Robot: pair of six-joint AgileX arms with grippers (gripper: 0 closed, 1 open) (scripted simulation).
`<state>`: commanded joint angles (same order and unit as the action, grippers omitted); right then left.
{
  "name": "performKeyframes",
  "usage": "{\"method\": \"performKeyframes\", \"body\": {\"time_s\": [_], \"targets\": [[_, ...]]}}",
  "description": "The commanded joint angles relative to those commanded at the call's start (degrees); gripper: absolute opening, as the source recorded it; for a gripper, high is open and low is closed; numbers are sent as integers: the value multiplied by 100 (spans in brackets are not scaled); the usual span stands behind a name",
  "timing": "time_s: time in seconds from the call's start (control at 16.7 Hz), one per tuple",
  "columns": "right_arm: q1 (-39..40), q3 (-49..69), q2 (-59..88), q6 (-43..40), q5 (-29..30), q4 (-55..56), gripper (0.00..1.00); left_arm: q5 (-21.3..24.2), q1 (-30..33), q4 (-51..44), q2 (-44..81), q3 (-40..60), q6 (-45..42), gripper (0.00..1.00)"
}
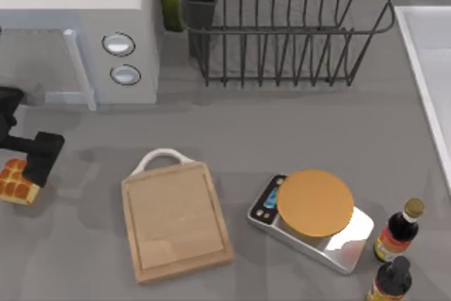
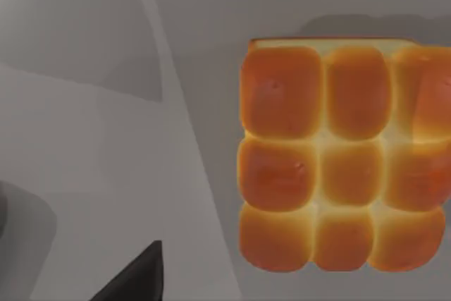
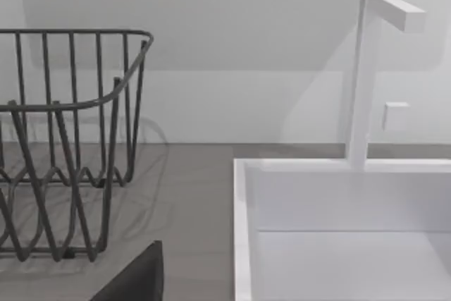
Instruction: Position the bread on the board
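The bread [image 1: 15,182] is a small golden-orange bun block with a grid of bumps. It lies flat on the grey counter at the far left edge. My left gripper [image 1: 39,163] hangs just above its right side, and the left wrist view looks straight down on the bread [image 2: 338,160]. The board [image 1: 176,220] is a light wooden rectangle with a white loop handle at its far end. It lies bare well to the right of the bread. A dark part of my right gripper [image 3: 134,283] shows by the sink and rack.
A scale [image 1: 313,202] with a round orange top stands right of the board, with two dark bottles [image 1: 398,230] to its right. A microwave [image 1: 77,26] and a wire dish rack [image 1: 289,26] line the back. A white sink [image 3: 338,230] is at the right edge.
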<state>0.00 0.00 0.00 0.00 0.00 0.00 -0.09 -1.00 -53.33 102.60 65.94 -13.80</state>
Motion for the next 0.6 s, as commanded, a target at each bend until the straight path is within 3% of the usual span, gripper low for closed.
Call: {"method": "performKeyframes", "body": {"time_s": [0.3, 0.6], "targets": [[0, 0, 0, 0, 0, 0, 100, 4, -20, 816, 348, -512, -22, 100], [0, 0, 0, 0, 0, 0, 100, 4, -11, 1205, 874, -330, -25, 100]]}}
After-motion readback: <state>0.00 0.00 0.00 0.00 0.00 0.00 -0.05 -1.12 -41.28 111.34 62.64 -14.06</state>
